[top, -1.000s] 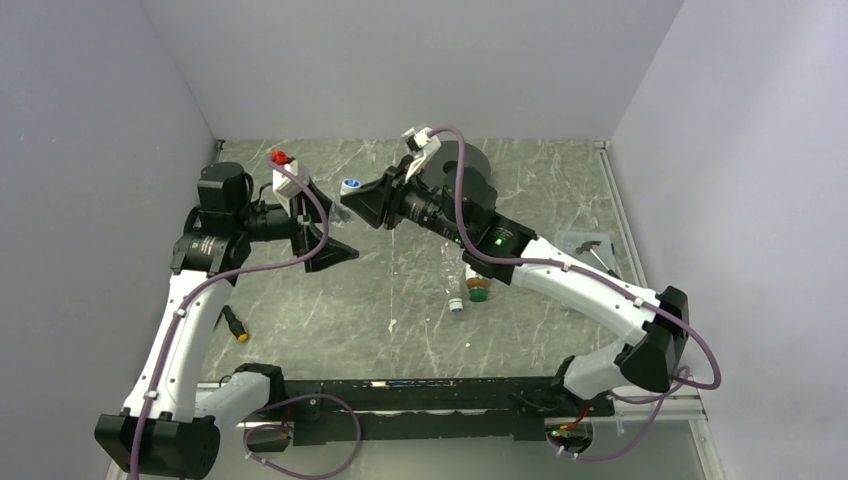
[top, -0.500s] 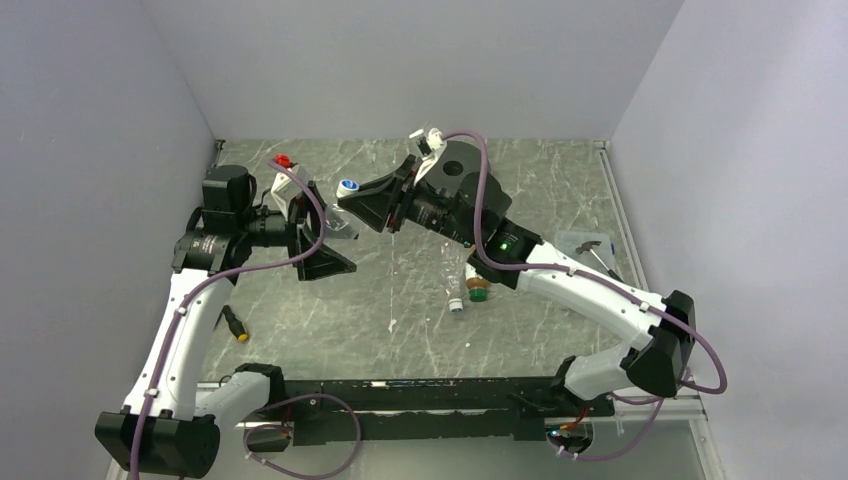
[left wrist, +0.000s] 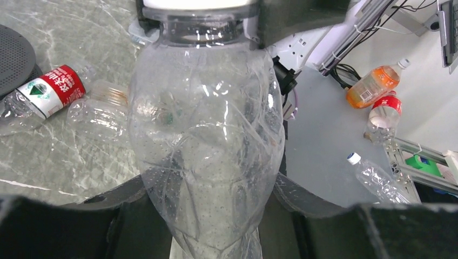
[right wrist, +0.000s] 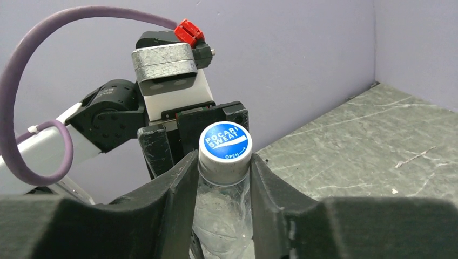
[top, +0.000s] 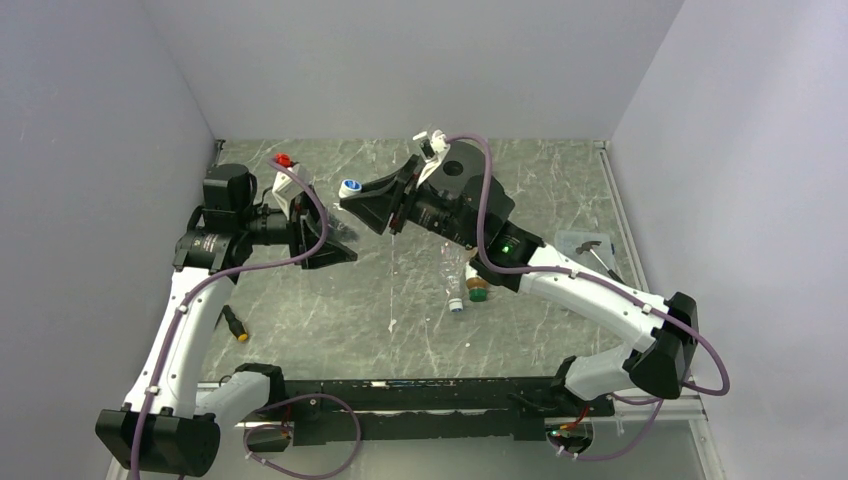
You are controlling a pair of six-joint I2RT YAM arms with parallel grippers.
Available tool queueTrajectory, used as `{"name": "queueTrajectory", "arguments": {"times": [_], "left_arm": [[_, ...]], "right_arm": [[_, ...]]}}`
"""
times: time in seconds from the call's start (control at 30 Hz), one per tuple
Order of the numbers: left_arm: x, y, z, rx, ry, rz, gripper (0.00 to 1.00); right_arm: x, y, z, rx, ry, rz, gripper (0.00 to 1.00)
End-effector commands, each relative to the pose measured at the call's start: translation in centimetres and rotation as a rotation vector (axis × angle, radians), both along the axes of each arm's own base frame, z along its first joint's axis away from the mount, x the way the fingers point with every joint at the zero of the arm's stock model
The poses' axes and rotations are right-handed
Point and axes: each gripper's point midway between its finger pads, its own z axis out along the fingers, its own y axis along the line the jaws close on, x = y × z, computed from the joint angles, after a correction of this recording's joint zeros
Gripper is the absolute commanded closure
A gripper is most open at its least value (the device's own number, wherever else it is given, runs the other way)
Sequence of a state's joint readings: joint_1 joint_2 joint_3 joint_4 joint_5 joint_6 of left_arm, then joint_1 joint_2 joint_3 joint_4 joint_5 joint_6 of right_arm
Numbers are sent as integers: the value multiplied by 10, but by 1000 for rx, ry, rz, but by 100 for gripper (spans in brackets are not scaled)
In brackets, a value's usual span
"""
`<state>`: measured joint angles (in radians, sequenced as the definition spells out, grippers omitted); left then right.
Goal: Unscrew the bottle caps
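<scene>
2 grippers on 1 clear bottle (left wrist: 205, 140), up in the air over the table (top: 330, 320), left of centre and toward the back. Left gripper (top: 338, 243) clamped on the crumpled body, droplets on the plastic. Right gripper (right wrist: 224, 162) closed round the blue cap (right wrist: 225, 141), 1 finger pressed to each side, "POCARI SWEAT" legible on top.

Surface: grey-green marbled slab, pale veins, a few white flecks. Room: plain lavender walls on 3 sides, straight down to the slab's edges.

On the slab: red-label bottle (left wrist: 48, 91) on its side, another clear bottle (left wrist: 102, 110) just beside it, both near a black mesh disc (left wrist: 13, 54). Amber bottle (top: 477, 288) close under the right forearm, green at 1 end, detail too small. Yellow-tipped black item (top: 236, 326) beside the left arm. Clear plastic piece (top: 583, 245) near the right edge.
</scene>
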<state>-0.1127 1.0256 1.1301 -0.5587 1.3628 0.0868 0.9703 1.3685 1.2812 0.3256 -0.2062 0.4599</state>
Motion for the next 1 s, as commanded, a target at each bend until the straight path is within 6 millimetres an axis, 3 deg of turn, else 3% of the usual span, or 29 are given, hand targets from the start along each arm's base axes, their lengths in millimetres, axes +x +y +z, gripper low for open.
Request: {"name": "queueTrajectory", "arguments": {"times": [0.0, 0.07, 0.17, 0.37, 0.5, 0.7, 0.97], "left_arm": [[1, 0, 7, 8, -67, 3, 61], [5, 1, 4, 23, -80, 28, 60], [19, 5, -5, 64, -110, 101, 63], [41, 11, -11, 114, -168, 217, 64], [42, 11, -14, 122, -192, 225, 70], [44, 12, -13, 134, -213, 230, 71], [50, 13, -13, 137, -215, 256, 69]], "right_arm": [[-2, -12, 25, 50, -45, -43, 46], [6, -16, 27, 54, -23, -91, 28], [21, -21, 32, 70, 40, -179, 22], [49, -14, 33, 46, 130, -301, 25], [52, -3, 33, 46, 148, -288, 28], [58, 7, 30, 29, 170, -285, 36], [61, 12, 21, 3, 197, -284, 39]]}}
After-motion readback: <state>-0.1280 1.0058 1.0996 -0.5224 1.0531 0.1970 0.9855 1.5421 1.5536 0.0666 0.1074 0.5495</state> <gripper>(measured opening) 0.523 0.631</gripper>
